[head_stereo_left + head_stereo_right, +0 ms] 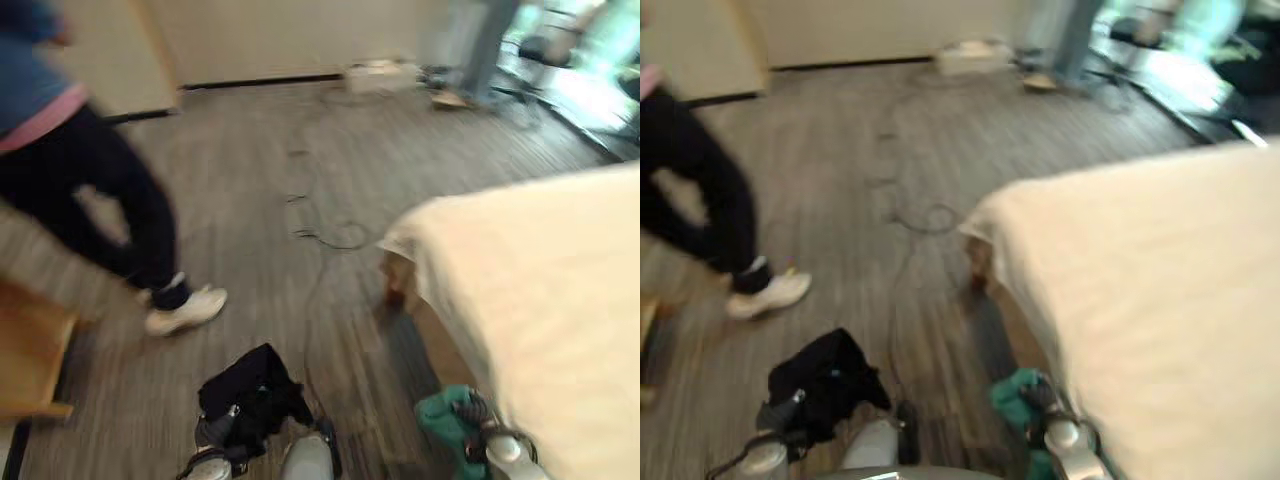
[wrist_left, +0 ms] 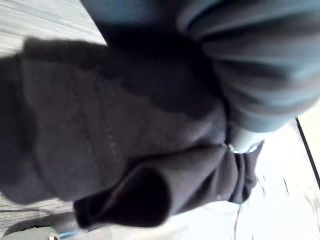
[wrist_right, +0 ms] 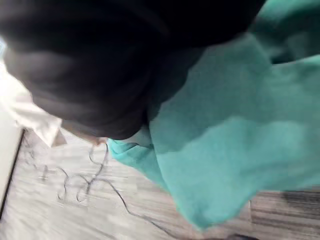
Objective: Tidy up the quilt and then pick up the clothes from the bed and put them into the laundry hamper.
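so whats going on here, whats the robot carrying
The robot is standing on the floor beside the bed, with a piece of clothing in each hand. The left hand carries a black garment and the right hand a teal garment, both hanging low in front of it. A person is walking past on its left.

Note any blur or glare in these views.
Left and right eye views: motion-smeared throughout, bright glare at the upper right; left wrist view: soft black cloth garment very close; right wrist view: teal cloth garment soft, floor streaked.
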{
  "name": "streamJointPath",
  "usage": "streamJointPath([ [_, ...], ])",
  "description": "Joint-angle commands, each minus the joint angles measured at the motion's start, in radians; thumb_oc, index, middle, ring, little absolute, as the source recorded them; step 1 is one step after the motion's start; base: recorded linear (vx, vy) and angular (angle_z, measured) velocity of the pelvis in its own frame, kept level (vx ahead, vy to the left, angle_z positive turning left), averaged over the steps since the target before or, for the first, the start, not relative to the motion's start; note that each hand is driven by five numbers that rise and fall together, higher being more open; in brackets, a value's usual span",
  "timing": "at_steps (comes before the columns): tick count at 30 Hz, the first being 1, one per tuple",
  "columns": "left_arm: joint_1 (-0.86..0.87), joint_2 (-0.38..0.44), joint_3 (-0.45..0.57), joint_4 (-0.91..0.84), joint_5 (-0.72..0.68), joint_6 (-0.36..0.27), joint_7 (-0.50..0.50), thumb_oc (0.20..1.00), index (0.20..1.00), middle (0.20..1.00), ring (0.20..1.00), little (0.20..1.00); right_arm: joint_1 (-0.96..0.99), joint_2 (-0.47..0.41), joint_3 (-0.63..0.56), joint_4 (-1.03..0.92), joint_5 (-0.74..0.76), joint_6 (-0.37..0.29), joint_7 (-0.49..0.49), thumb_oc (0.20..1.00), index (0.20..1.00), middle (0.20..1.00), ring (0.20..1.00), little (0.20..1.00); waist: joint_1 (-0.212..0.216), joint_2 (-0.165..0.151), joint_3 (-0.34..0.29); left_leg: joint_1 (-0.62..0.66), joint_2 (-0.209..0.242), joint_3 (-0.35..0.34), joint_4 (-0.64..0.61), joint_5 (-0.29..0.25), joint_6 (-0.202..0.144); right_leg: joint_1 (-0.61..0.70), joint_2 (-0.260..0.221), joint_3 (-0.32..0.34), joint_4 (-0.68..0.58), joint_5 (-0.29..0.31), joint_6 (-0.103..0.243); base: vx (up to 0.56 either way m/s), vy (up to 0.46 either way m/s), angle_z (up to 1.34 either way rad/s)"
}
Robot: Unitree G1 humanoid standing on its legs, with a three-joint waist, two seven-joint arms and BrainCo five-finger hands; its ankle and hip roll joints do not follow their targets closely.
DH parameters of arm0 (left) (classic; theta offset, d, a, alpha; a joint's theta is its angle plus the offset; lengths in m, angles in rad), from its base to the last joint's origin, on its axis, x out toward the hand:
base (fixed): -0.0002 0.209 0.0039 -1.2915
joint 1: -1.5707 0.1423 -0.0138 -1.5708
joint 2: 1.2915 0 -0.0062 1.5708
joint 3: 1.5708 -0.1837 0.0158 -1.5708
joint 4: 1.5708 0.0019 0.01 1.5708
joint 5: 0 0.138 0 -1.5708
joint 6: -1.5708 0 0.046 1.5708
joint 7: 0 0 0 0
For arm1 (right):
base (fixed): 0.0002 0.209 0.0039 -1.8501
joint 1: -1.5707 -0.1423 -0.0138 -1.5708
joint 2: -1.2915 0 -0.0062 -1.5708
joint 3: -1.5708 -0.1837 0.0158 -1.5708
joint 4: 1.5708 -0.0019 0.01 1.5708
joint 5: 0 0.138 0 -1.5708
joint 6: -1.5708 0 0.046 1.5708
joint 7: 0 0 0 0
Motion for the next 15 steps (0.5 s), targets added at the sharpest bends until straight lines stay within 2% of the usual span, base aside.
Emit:
streamJointPath([
  [1, -0.09, 0.089, -0.026, -0.048, 0.012, -0.022, 0.032, 0.2, 0.2, 0.2, 0.2, 0.2, -0.059, -0.028, -0.036, -0.05, 0.025, -0.048, -0.021, 0.2, 0.2, 0.2, 0.2, 0.2, -0.009, -0.004, 0.087, 0.085, 0.074, -0.159, -0.186, 0.031, -0.187, -0.174, -0.023, 0.165, -0.088, 0.06, 0.141, 0.12, 0.292, 0.95],
  [2, -0.092, 0.086, -0.031, -0.071, -0.006, -0.034, 0.038, 0.2, 0.2, 0.2, 0.2, 0.2, -0.065, -0.029, -0.035, -0.06, 0.029, -0.047, -0.025, 0.2, 0.2, 0.2, 0.2, 0.2, -0.018, 0.009, 0.094, 0.09, 0.066, -0.204, -0.216, 0.044, -0.19, -0.246, 0.042, 0.298, -0.054, -0.028, 0.098, 0.13, 0.283, 1.39],
  [3, -0.105, 0.082, -0.049, -0.087, -0.01, -0.038, 0.039, 0.2, 0.2, 0.2, 0.2, 0.2, -0.071, -0.033, -0.041, -0.067, 0.03, -0.053, -0.034, 0.2, 0.2, 0.2, 0.2, 0.2, -0.034, 0.019, 0.109, 0.099, 0.049, -0.256, -0.239, 0.054, -0.195, -0.323, 0.114, 0.414, -0.044, -0.104, 0.078, 0.24, 0.198, 2.57],
  [4, -0.125, 0.073, -0.073, -0.114, -0.019, -0.042, 0.012, 0.2, 0.2, 0.2, 0.2, 0.2, -0.078, -0.04, -0.073, -0.039, 0.042, -0.063, -0.056, 0.2, 0.2, 0.2, 0.2, 0.2, -0.048, 0.034, 0.125, 0.098, 0.009, -0.352, -0.252, 0.066, -0.19, -0.348, 0.198, 0.485, -0.148, -0.15, 0.075, 0.21, 0.092, 3.08],
  [5, -0.126, 0.073, -0.073, -0.114, -0.019, -0.042, 0.012, 0.2, 0.2, 0.2, 0.2, 0.2, -0.078, -0.04, -0.073, -0.039, 0.043, -0.064, -0.056, 0.2, 0.2, 0.2, 0.2, 0.2, -0.05, 0.035, 0.126, 0.099, 0.009, -0.355, -0.252, 0.065, -0.19, -0.344, 0.199, 0.482, -0.15, -0.15, 0.075, 0.22, -0.002, 3.1],
  [6, -0.134, 0.077, -0.091, -0.125, -0.026, -0.042, 0.004, 0.2, 0.2, 0.2, 0.2, 0.2, -0.08, -0.045, -0.1, -0.04, 0.056, -0.066, -0.067, 0.2, 0.2, 0.2, 0.2, 0.2, -0.071, 0.042, 0.128, 0.103, -0.002, -0.405, -0.26, 0.065, -0.191, -0.38, 0.225, 0.525, -0.179, -0.155, 0.059, 0.25, -0.049, 2.67],
  [7, -0.158, 0.08, -0.109, -0.117, -0.018, -0.039, -0.001, 0.2, 0.2, 0.2, 0.2, 0.2, -0.092, -0.051, -0.131, -0.018, 0.088, -0.068, -0.077, 0.2, 0.2, 0.2, 0.2, 0.2, -0.106, 0.045, 0.139, 0.137, -0.038, -0.477, -0.263, 0.047, -0.187, -0.421, 0.261, 0.628, -0.271, -0.128, 0.058, 0.25, -0.045, 2.1],
  [8, -0.159, 0.08, -0.109, -0.116, -0.018, -0.039, -0.001, 0.2, 0.2, 0.2, 0.2, 0.2, -0.093, -0.051, -0.131, -0.017, 0.089, -0.068, -0.077, 0.2, 0.2, 0.2, 0.2, 0.2, -0.108, 0.046, 0.139, 0.134, -0.038, -0.479, -0.263, 0.048, -0.186, -0.42, 0.262, 0.626, -0.275, -0.124, 0.058, 0.23, -0.052, 1.83],
  [9, -0.169, 0.083, -0.097, -0.056, 0.016, -0.004, 0.015, 0.2, 0.2, 0.2, 0.2, 0.2, -0.091, -0.067, -0.147, -0.003, 0.063, -0.068, -0.11, 0.2, 0.2, 0.2, 0.2, 0.2, -0.131, 0.037, 0.153, 0.143, -0.047, -0.48, -0.259, 0.035, -0.179, -0.422, 0.268, 0.668, -0.345, -0.107, 0.058, 0.1, -0.027, 1.92],
  [10, -0.183, 0.068, -0.109, -0.068, 0.01, -0.042, 0.001, 0.2, 0.2, 0.2, 0.2, 0.2, -0.09, -0.064, -0.148, 0.002, 0.088, -0.071, -0.071, 0.2, 0.2, 0.2, 0.2, 0.2, -0.133, 0.027, 0.159, 0.143, -0.095, -0.529, -0.205, 0.002, -0.172, -0.403, 0.254, 0.7, -0.372, -0.078, 0.066, 0.1, -0.029, 1.86],
  [12, -0.172, 0.054, -0.116, -0.071, 0.005, -0.041, -0.013, 0.2, 0.2, 0.2, 0.2, 0.2, -0.095, -0.065, -0.151, 0.006, 0.095, -0.064, -0.068, 0.2, 0.2, 0.2, 0.2, 0.2, -0.134, 0.024, 0.148, 0.139, -0.102, -0.527, -0.2, -0.003, -0.168, -0.388, 0.248, 0.689, -0.395, -0.064, 0.066, 0.09, -0.039, 1.27],
  [15, -0.128, 0.03, -0.097, -0.068, -0.013, -0.043, -0.03, 0.2, 0.2, 0.2, 0.2, 0.2, -0.094, -0.073, -0.145, 0.0, 0.089, -0.062, -0.058, 0.2, 0.2, 0.2, 0.2, 0.2, -0.143, 0.031, 0.111, 0.155, -0.099, -0.504, -0.211, -0.013, -0.165, -0.354, 0.253, 0.7, -0.463, -0.033, 0.074, 0.13, -0.025, 0.26],
])
